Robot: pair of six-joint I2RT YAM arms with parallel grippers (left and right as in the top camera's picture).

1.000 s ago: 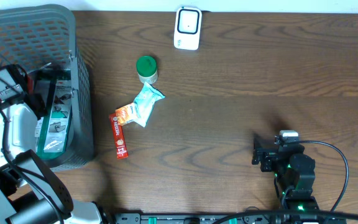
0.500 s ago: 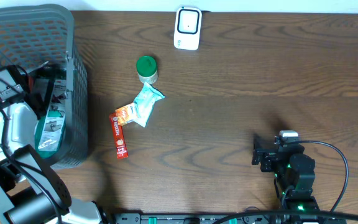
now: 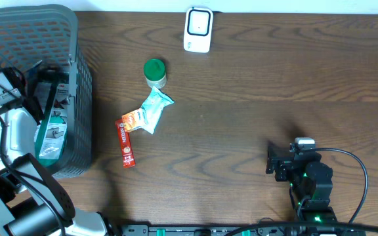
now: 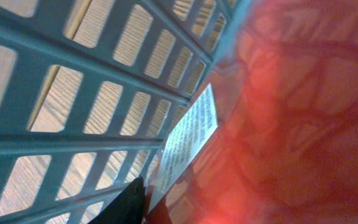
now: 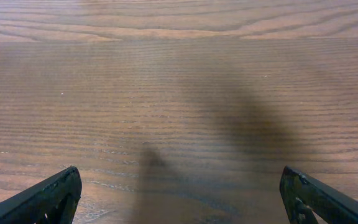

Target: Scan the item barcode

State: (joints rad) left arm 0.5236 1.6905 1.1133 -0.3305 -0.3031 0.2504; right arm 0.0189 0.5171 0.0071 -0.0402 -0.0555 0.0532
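The item (image 3: 50, 126) is a flat pack with a white and green face, lying along the inner right wall of the grey mesh basket (image 3: 84, 59) at the table's 9 o'clock edge. In the left wrist view another item (image 4: 291, 112) is a blurred red surface very close to the lens, with a white printed label (image 4: 188, 140) just beside the basket's lattice (image 4: 73, 81).

The left arm (image 3: 15, 134) rises from 7 o'clock and bends over into the basket, its head to the left of the pack. One black finger (image 4: 128, 200) shows at the bottom edge. Whether the left jaws are closed on the pack I cannot tell.

Outside the basket, toward 10 o'clock from the table's (image 3: 274, 78) centre, stand a green-lidded jar (image 3: 154, 72), a pale crumpled packet (image 3: 151, 110) and a red stick packet (image 3: 126, 142). A white scanner (image 3: 197, 29) sits at 12 o'clock.

The right arm (image 3: 310, 180) rests at 5 o'clock, its jaws spread wide over bare wood, holding nothing.
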